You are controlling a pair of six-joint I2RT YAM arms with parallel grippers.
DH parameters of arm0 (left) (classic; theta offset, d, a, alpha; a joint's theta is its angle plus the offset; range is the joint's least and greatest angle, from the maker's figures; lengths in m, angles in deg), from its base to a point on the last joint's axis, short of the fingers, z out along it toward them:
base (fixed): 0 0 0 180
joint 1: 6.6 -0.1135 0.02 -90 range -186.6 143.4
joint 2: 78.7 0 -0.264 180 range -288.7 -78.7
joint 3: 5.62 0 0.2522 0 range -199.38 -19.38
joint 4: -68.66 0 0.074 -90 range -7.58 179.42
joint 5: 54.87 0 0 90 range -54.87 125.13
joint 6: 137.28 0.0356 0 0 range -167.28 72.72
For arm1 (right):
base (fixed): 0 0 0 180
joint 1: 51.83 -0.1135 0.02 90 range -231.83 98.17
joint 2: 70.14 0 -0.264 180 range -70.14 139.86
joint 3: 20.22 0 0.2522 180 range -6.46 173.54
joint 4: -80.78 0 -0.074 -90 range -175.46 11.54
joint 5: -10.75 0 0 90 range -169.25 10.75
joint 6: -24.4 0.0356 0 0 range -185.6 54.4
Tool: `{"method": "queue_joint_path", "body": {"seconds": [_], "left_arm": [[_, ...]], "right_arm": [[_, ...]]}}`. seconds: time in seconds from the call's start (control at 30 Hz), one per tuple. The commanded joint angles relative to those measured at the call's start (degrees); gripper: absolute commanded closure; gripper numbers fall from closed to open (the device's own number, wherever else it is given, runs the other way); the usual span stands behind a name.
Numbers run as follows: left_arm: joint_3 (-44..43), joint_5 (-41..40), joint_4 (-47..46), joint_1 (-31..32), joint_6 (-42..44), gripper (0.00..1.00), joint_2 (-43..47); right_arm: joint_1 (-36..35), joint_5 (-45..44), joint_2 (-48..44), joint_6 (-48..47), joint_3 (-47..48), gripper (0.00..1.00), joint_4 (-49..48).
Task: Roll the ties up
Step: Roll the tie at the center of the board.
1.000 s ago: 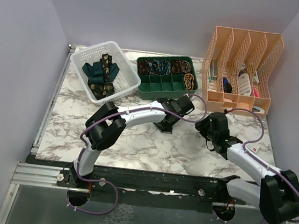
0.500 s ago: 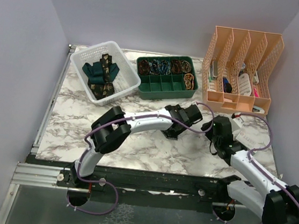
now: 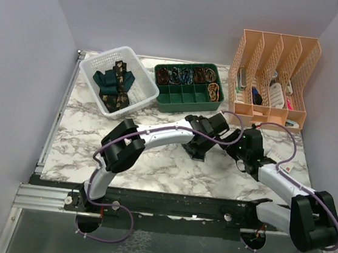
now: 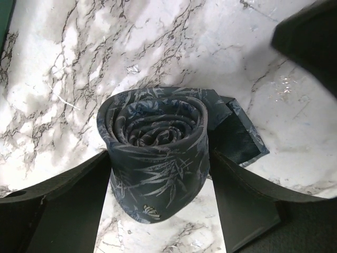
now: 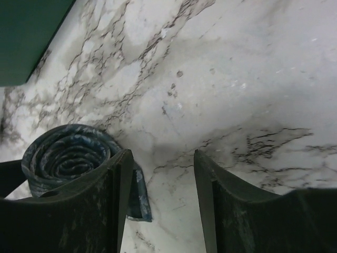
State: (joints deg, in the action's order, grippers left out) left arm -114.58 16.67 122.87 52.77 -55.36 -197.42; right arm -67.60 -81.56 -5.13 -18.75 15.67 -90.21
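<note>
Rolled blue-grey patterned fabric tie (image 4: 155, 137) between spread jaws of left gripper (image 4: 160, 158); grip unclear. Right gripper (image 5: 162, 155) half-open, empty, tie at its 9 o'clock.

We find the rolled tie (image 4: 152, 124) standing on end on the surface (image 3: 83, 130), between the fingers (image 4: 73, 203) of the left gripper (image 4: 159, 155), with the right gripper (image 5: 163, 158) just to its right and the compartment tray (image 3: 186, 109) behind it. Along the back, the basket (image 3: 146, 72) sits on the left with more ties (image 3: 114, 83) in it, the tray in the middle and the file rack (image 3: 275, 53) on the right.
</note>
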Motion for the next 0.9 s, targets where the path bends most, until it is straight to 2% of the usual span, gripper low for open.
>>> {"method": "queue_joint_path", "body": {"seconds": [0.0, 0.17, 0.37, 0.5, 0.73, 0.87], "left_arm": [[0.6, 5.3, -2.0, -2.4, -2.2, 0.24, 5.8], [5.5, 10.3, -7.5, -5.6, -4.4, 0.22, 11.0], [10.4, 13.5, -10.7, -10.6, -7.3, 0.19, 15.2], [14.8, 16.0, -12.7, -14.7, -7.6, 0.19, 17.2], [23.4, 29.0, -22.1, -21.4, -9.2, 0.15, 19.9], [24.1, 33.2, -24.4, -23.3, -8.7, 0.15, 18.0]], "right_arm": [[1.3, 13.6, 2.4, -2.7, 1.4, 0.43, -6.2], [2.2, 21.5, 3.6, -6.3, 4.2, 0.29, -7.6], [2.3, 29.4, 8.0, -8.8, 10.1, 0.26, -3.1], [1.8, 33.8, 10.9, -8.6, 12.7, 0.22, -3.5], [-3.4, 22.0, 12.6, -12.1, 21.6, 0.21, 12.4], [-6.4, 18.6, 14.1, -11.2, 23.6, 0.24, 14.2]]}}
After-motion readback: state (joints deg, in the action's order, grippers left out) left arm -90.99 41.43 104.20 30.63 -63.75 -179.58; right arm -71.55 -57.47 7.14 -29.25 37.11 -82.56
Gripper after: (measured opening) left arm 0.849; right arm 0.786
